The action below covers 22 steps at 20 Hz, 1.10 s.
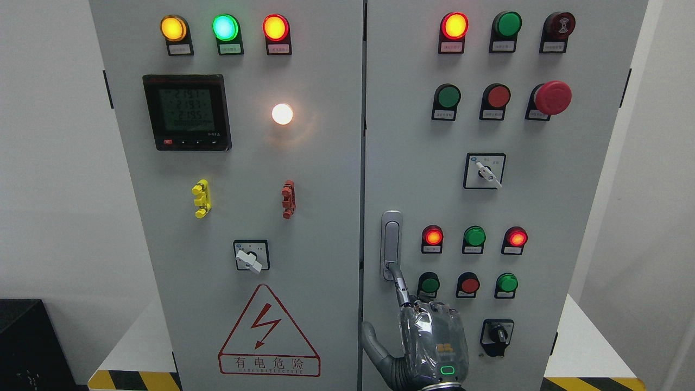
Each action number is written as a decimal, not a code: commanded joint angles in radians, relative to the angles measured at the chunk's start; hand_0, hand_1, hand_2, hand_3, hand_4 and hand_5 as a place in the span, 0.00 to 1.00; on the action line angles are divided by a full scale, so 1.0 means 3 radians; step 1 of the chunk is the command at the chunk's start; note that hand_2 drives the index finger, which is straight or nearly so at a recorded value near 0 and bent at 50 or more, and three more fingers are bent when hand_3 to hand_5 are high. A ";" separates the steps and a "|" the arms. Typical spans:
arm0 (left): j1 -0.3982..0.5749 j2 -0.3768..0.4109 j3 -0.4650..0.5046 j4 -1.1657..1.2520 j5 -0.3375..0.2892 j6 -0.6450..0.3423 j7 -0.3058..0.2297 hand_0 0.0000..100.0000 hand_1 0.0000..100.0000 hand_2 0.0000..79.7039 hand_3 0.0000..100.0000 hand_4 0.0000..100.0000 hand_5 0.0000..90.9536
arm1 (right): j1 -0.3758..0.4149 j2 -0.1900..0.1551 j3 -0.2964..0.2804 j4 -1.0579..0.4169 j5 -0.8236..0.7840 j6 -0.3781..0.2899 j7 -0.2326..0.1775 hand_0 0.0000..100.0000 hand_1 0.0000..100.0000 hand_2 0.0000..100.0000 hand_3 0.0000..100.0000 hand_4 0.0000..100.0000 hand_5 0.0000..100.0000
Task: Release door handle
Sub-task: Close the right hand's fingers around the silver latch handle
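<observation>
I have the right hand (pixel 431 339) raised from the bottom edge against the right cabinet door (pixel 543 206). One finger (pixel 400 285) reaches up to touch the lower end of the door handle (pixel 391 245), near the door's left edge. The thumb juts left; the remaining fingers are hidden behind the palm, probably curled. Nothing looks clamped, so letting go should mean simply backing away.

The grey cabinet (pixel 326 228) is set on a white floor (pixel 136 342), which is marked with yellow-black hazard tape (pixel 133 380) at its base
</observation>
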 commanded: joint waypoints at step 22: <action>0.0000 -0.0002 0.0000 0.0000 0.0000 0.0002 -0.0003 0.00 0.00 0.06 0.11 0.00 0.00 | 0.0058 0.0003 0.0012 0.0076 0.0000 0.0000 0.0023 0.35 0.25 0.00 0.78 0.76 0.76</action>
